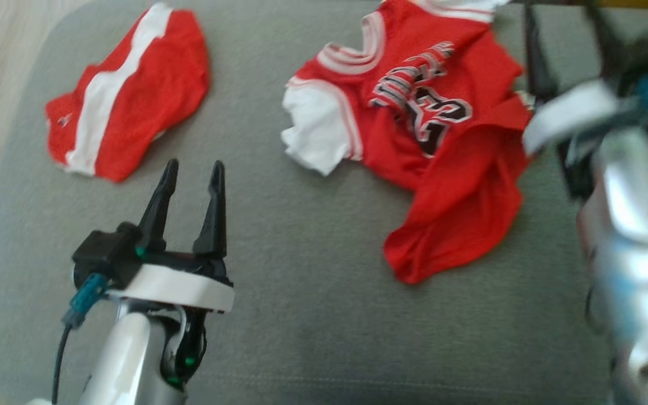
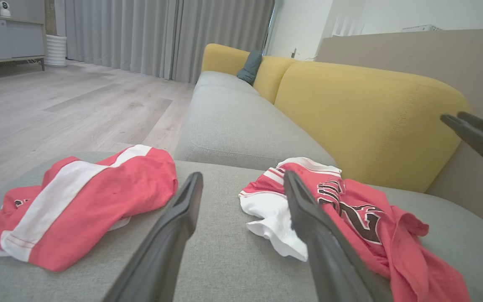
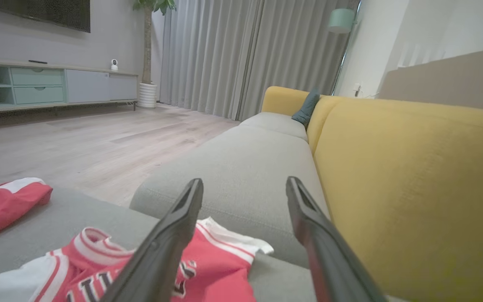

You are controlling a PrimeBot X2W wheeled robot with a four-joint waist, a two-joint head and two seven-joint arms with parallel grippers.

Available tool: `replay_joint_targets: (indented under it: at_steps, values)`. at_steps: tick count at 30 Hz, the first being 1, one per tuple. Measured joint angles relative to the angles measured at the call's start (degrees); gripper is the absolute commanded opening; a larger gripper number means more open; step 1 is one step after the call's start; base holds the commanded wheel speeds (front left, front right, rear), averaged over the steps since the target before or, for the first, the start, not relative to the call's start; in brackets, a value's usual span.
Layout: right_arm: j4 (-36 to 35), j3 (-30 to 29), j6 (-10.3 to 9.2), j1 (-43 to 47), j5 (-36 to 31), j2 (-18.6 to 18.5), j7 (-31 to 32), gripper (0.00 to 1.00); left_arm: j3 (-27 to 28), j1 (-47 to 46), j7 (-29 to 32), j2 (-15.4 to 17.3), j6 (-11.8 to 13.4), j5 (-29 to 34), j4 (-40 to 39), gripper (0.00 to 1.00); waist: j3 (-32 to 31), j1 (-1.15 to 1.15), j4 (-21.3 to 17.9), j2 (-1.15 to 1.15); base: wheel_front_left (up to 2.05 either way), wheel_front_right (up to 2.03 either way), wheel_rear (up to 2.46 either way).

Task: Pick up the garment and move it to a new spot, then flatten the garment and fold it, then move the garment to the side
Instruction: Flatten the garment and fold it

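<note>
The garment, a red jersey (image 1: 414,140) with white sleeves and black lettering, lies crumpled on the right half of the grey cushion (image 1: 301,270). It also appears in the left wrist view (image 2: 359,214) and low in the right wrist view (image 3: 216,268). My right gripper (image 1: 563,22) stands open just off the jersey's right edge, above it, with nothing between its fingers (image 3: 245,180). My left gripper (image 1: 194,166) is open over bare cushion between the two red pieces, and its fingers (image 2: 242,174) hold nothing.
A second red piece with a white stripe (image 1: 133,95) lies at the cushion's far left. The yellow backrest (image 2: 367,121) rises behind the jersey. Another grey seat (image 3: 250,167) continues beyond, and wooden floor (image 2: 57,109) lies past the cushion's left edge.
</note>
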Motion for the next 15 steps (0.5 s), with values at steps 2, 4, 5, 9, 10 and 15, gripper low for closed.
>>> replay_joint_targets:
  at_steps: [2,4,5,9,10,15]
  values:
    - [-3.8,-0.2,0.0,5.4,0.6,1.0,0.0,1.0,0.4,0.6,0.0,0.1,0.0,0.0,0.0,1.0,-1.2,0.0,-1.4,0.0,0.0,0.0,0.0]
    - [-7.7,-0.5,0.0,10.8,0.7,1.8,0.0,1.0,0.4,1.0,0.0,0.0,0.0,0.0,-0.1,1.0,-2.4,0.0,-2.7,0.0,0.0,0.0,0.0]
    - [-9.4,-0.9,0.0,13.4,1.1,2.4,0.0,1.0,0.4,1.2,0.0,0.0,0.0,0.0,-0.2,1.0,-2.9,0.0,-3.3,0.0,0.0,0.0,0.0]
    - [-15.9,-1.9,0.0,23.1,2.2,4.2,0.0,1.0,0.4,2.9,0.0,0.0,0.1,0.1,-0.6,1.0,-5.0,0.0,-5.2,0.0,0.0,0.0,0.0]
    - [-17.2,-2.1,0.0,25.3,2.6,4.5,0.0,1.0,0.4,3.4,0.0,0.0,0.1,0.1,-0.6,1.0,-5.4,0.0,-5.5,0.0,0.0,0.0,0.0]
    - [-22.1,-2.2,0.0,34.6,4.6,5.1,0.0,1.0,0.4,5.4,0.0,0.1,0.3,0.6,-0.6,1.0,-7.1,0.0,-7.1,0.0,0.0,0.0,0.0]
